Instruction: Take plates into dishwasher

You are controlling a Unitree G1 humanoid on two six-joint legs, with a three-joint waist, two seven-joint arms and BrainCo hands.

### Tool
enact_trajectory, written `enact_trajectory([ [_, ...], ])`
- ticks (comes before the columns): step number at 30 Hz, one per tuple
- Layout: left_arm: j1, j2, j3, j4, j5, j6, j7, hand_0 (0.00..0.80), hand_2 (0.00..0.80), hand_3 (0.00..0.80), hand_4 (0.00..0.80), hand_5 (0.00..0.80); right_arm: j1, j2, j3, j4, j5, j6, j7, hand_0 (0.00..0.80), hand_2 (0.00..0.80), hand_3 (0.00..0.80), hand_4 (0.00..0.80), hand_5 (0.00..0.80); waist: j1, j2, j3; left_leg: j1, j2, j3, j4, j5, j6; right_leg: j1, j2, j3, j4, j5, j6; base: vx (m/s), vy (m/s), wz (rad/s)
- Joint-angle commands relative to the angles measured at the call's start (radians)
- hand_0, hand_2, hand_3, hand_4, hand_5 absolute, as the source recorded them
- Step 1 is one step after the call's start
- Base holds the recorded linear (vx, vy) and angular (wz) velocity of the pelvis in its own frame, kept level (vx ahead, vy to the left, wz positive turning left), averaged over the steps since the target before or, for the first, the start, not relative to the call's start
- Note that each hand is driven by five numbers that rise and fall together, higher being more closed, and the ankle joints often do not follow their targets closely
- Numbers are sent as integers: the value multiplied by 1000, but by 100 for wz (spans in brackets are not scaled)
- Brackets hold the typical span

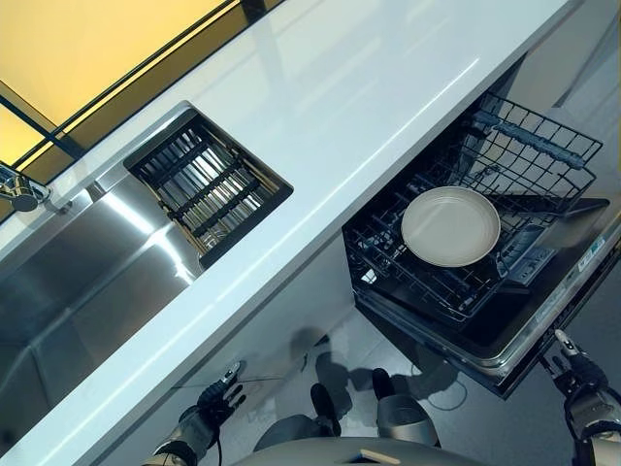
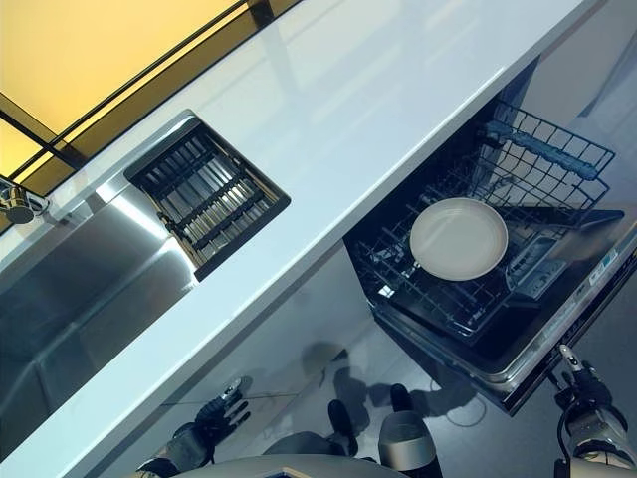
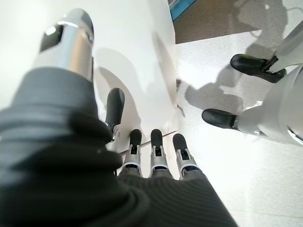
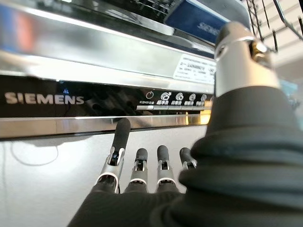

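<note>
I saw the plate (image 1: 450,226) flat in the rack (image 1: 427,282), at 11 o'clock from my right hand (image 1: 574,359), farther away; both hands, incl. left hand (image 1: 219,396), empty, fingers straight.

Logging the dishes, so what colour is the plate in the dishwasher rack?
The plate is plain off-white, with no pattern; the left eye view shows it best.

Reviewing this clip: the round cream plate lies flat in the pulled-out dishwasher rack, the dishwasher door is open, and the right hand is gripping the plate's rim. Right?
Not quite. The round cream plate does lie flat in the pulled-out black wire dishwasher rack with the dishwasher door open, but the right hand holds nothing: both eye views show it well clear of the plate, by the door's edge, fingers straight in the right wrist view.
</note>
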Motion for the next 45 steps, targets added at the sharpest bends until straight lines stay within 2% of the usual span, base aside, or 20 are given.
enact_trajectory([
  [1, -168, 48, -31, 12, -50, -95, -10, 0, 0, 0, 0, 0, -281, 99, 118, -82, -47, -55, 132, 0, 0, 0, 0, 0, 79, -34, -28, 26, -53, -49, 5, -45, -14, -54, -63, 5, 71, -13, 66, -21, -58, 7],
  [7, -147, 44, -53, -32, -43, -95, 28, 0, 0, 0, 0, 0, -310, 134, 213, -263, -45, -52, 102, 0, 0, 0, 0, 0, 96, -92, -45, 26, -43, -67, 5, -49, -10, -46, -47, 11, 61, -6, 63, 2, -76, -12],
  [12, -134, 39, -54, -64, -28, -80, 83, 0, 0, 0, 0, 0, -309, 176, 263, -403, -45, -14, 60, 0, 0, 0, 0, 0, 117, -148, -73, 39, -33, -80, 5, -53, -8, -17, -37, 10, 48, -5, 59, 86, -77, -10],
  [22, -139, 23, -66, -97, -37, -41, 159, 0, 0, 0, 0, 0, -392, 202, 316, -444, -39, 52, 22, 0, 0, 0, 0, 0, 183, -221, -113, 73, -25, -108, 5, -62, -5, 57, -37, -48, 31, -18, 47, 119, -15, 1],
  [32, -129, 10, -82, -101, -38, -36, 197, 0, 0, 0, 0, 0, -520, 243, 365, -498, 44, 47, -34, 0, 0, 0, 0, 0, 228, -246, -127, 95, -28, -134, 5, -68, -2, 102, -42, -80, 9, -17, 44, 45, 13, -1],
  [45, -110, 17, -69, -61, -12, -28, 165, 0, 0, 0, 0, 0, -510, 223, 316, -478, 95, 14, 14, 0, 0, 0, 0, 0, 225, -240, -152, 109, -22, -119, 5, -73, -3, 111, -48, -79, 1, -13, 54, 20, 10, 21],
])
